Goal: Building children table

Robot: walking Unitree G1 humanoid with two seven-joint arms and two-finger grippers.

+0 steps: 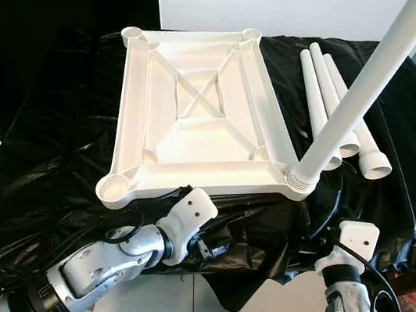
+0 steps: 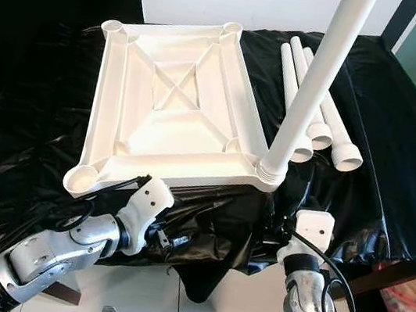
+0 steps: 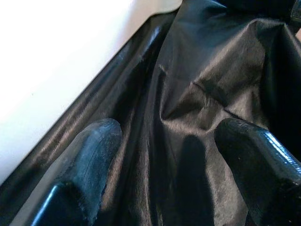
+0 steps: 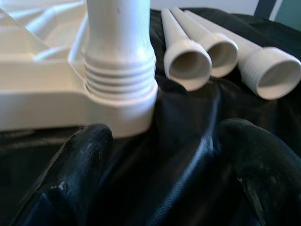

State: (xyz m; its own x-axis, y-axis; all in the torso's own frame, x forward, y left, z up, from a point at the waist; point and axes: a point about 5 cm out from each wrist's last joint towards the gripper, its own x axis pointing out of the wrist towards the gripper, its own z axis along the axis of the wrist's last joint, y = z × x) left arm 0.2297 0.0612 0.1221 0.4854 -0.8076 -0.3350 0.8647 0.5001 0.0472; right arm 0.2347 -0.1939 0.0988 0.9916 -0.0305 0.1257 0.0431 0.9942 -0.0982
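Starting at the left, the left gripper (image 3: 164,155) is held low against the front edge of the work surface, its fingers spread wide with nothing but black plastic sheet (image 1: 53,131) between them. Next, the white tabletop (image 1: 198,115) is seen lying upside down on the sheet, ribs up, with 3 corner sockets unfilled. At its near right corner, 1 mounted leg (image 1: 360,93) is seated by its threaded end and rises steeply, leaning up and to the right. Just below that corner, the right gripper (image 4: 160,160) is held wide and empty. Farther right, 3 loose legs (image 1: 349,115) are laid side by side, long axes running away from the robot, open ends nearest. They lie up and to the right of the right gripper, so that arm is judged the nearer for fetching the next leg.
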